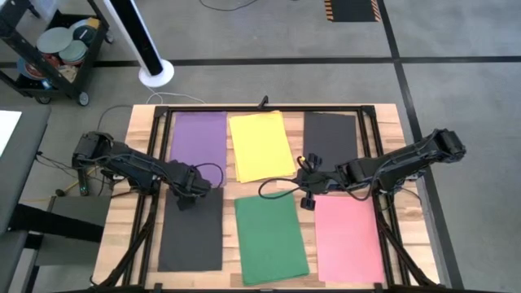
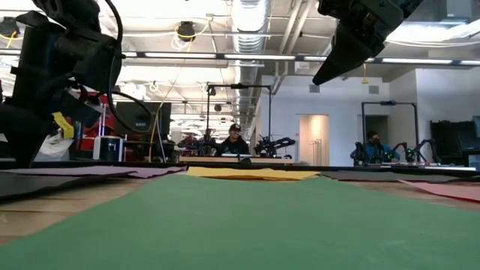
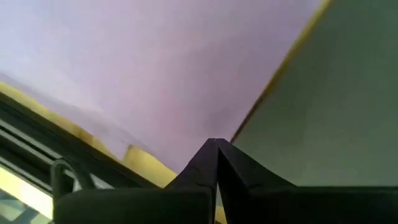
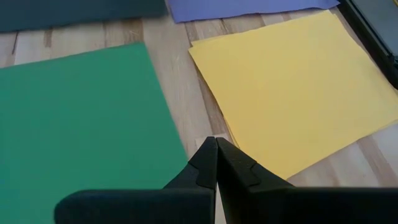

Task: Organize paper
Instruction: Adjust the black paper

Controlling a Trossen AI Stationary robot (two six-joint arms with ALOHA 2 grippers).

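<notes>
We saw a grey-floored lab room point(image 1: 269, 81) around a pale wood-slat table point(image 1: 138, 134). Six flat paper sheets lay on it in two rows: purple point(image 1: 199, 138), yellow point(image 1: 260, 146), black point(image 1: 330, 134); black point(image 1: 193, 236), green point(image 1: 270, 238), pink point(image 1: 348, 238). Left gripper point(image 1: 186, 200) sat between the purple sheet and the near black one, right gripper point(image 1: 307, 194) just beside the yellow sheet's edge, both with jaws closed, empty.

**A robotics lab, open-plan**

We see a large industrial hall behind the wooden table point(image 1: 138, 134); exposed ducts point(image 2: 250, 22) and strip lights run along the ceiling; beyond the right gripper point(image 2: 330, 71), people sit at benches point(image 2: 240, 158) carrying other robot arms point(image 2: 274, 142); behind the left gripper point(image 2: 22, 146) stand monitors point(image 2: 139, 120); the grey floor point(image 1: 456, 89) bears black tape lines and a wheeled cart point(image 1: 53, 53).
</notes>
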